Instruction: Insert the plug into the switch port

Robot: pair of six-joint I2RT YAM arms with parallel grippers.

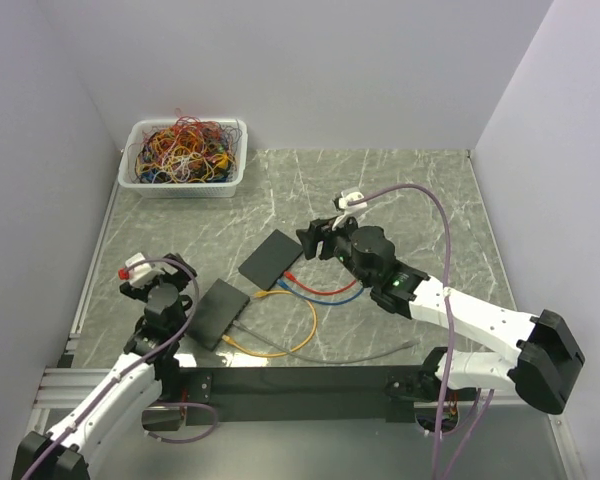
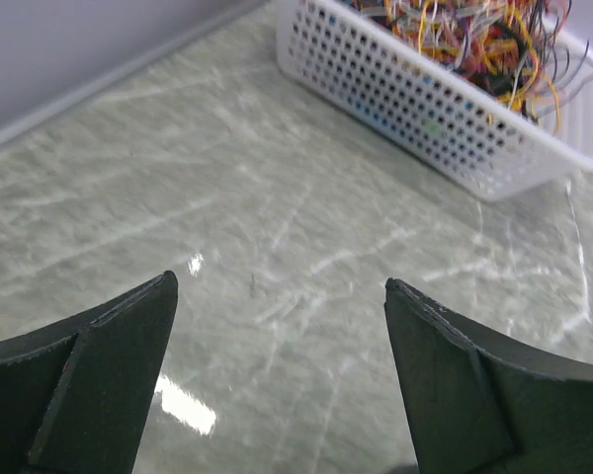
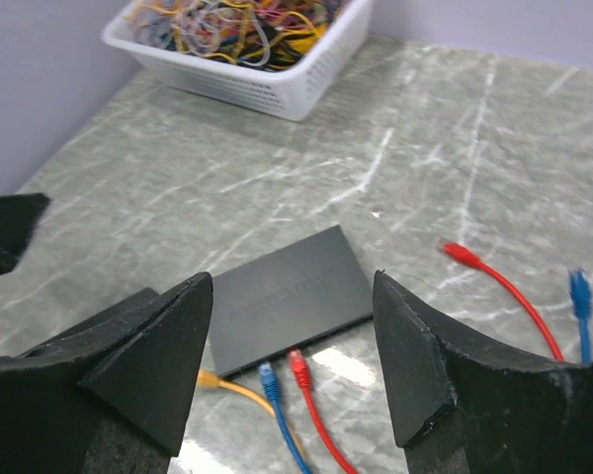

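Progress, as I judge it: insertion not yet begun. Right jaws are wide apart and hold nothing, hovering over the switch (image 3: pixel 292 296) at centre frame of the right wrist view. Left jaws are likewise spread and empty, hanging over bare desk (image 2: pixel 277 197), with only the white basket (image 2: pixel 425 109) of tangled wires at upper right of the left wrist view. Item, three plugs along the switch's lower edge in the right wrist view: yellow plug (image 3: pixel 208 377), blue plug (image 3: pixel 267 373), red plug (image 3: pixel 296 363), each touching that edge. I cannot tell whether they are seated, since no port face shows. Item, two loose ends at the right of that frame, well apart from the switch: free red plug (image 3: pixel 460 252) and free blue plug (image 3: pixel 576 286). I take the free red plug, the nearer to the switch, for the piece to be inserted, though the pictures do not settle it. It lies flat on the desk, long axis running from upper left to lower right of the frame, nose to the upper left, cable trailing to the lower right. It therefore points past the switch's upper right corner, roughly toward the basket, and not at the edge where the other plugs sit. Item, second switch (image 1: pixel 218 312) left of centre in the top view, with one end of the yellow cable (image 1: pixel 314 318) just beside its lower corner. Left to do: pick up the plug, turn it to face a port, push it home.
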